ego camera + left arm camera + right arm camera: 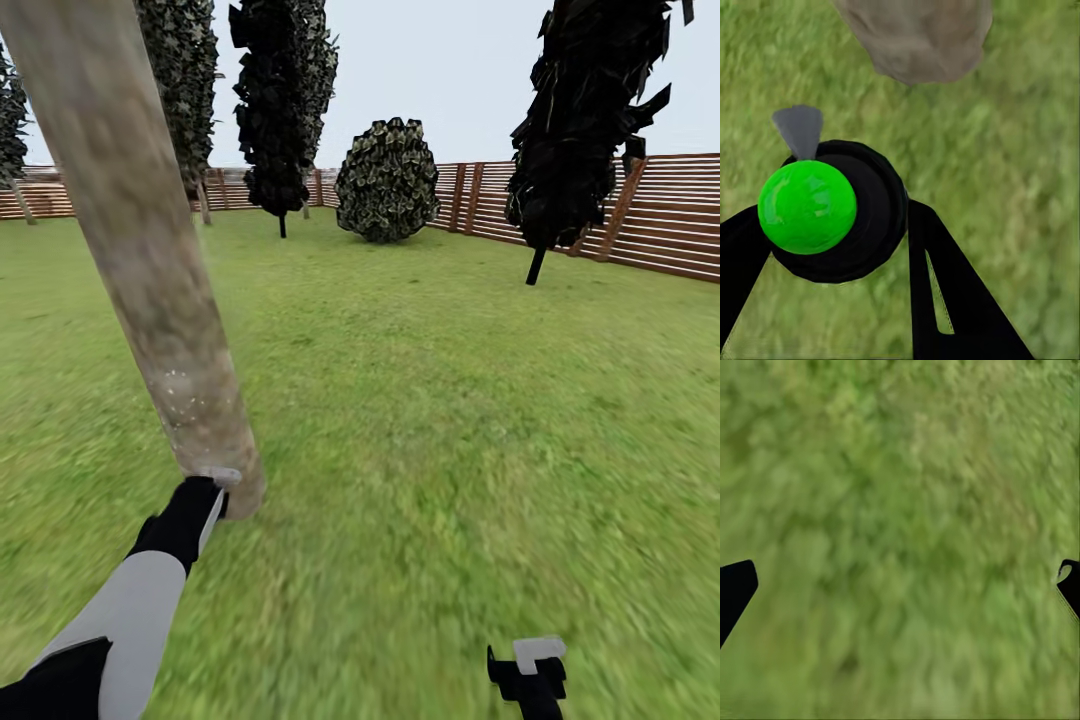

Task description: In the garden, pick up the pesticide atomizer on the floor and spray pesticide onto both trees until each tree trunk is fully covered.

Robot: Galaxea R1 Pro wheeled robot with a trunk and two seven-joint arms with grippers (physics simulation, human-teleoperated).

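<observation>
A thick mottled beige-grey tree trunk (150, 260) leans across the left of the head view, with a patch of fine white specks low on its bark. My left gripper (212, 497) sits at the trunk's base, just short of the bark. In the left wrist view this gripper (832, 214) is shut on the pesticide atomizer (832, 210), seen end-on as a round black body with a bright green dome and a grey nozzle aimed at the trunk (919, 34). My right gripper (530, 668) hangs low over the grass floor (450, 420), open and empty (900, 585).
A brown slat fence (660, 220) rings the lawn at the back and right. Dark narrow trees (580, 120) (275, 110) and a round dark bush (388, 182) stand far off near the fence. Open grass stretches ahead and to the right.
</observation>
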